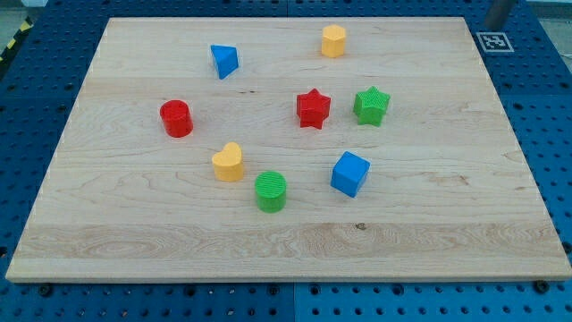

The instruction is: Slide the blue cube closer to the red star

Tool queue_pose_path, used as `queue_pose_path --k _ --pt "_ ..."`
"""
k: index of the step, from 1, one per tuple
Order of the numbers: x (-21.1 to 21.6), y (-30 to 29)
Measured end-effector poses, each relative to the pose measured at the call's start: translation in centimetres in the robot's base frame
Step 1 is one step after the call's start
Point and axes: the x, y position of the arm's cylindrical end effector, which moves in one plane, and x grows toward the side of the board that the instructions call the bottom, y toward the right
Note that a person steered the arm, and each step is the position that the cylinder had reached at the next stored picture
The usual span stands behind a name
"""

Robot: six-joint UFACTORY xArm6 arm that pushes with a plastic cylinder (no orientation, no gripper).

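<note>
The blue cube [349,173] sits on the wooden board [447,215], right of centre and toward the view's bottom. The red star [313,108] lies above it and slightly to the left, about a block's width or two away. A green star [371,105] stands just right of the red star. A dark rod shows at the view's top right corner, and my tip [490,25] is beyond the board's top right corner, far from all blocks.
A blue triangular block [223,61] and a yellow hexagonal block [333,41] sit near the top. A red cylinder [176,118] is at the left. A yellow heart [228,163] and a green cylinder [270,191] lie left of the blue cube. A marker tag [494,40] is at the top right.
</note>
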Motion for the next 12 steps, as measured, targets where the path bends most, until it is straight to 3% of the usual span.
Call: queue_pose_path --k 1,2,4,5,6,7,8,10,12 --pt "1.8 -0.9" --pt "8.1 -6.6" --pt "24.0 -8.3" --pt "32.7 -14.3" --pt "35.1 -20.3" --pt "35.0 -21.4" --pt "33.6 -26.2" --pt "33.1 -27.2" --pt "32.5 -22.9"
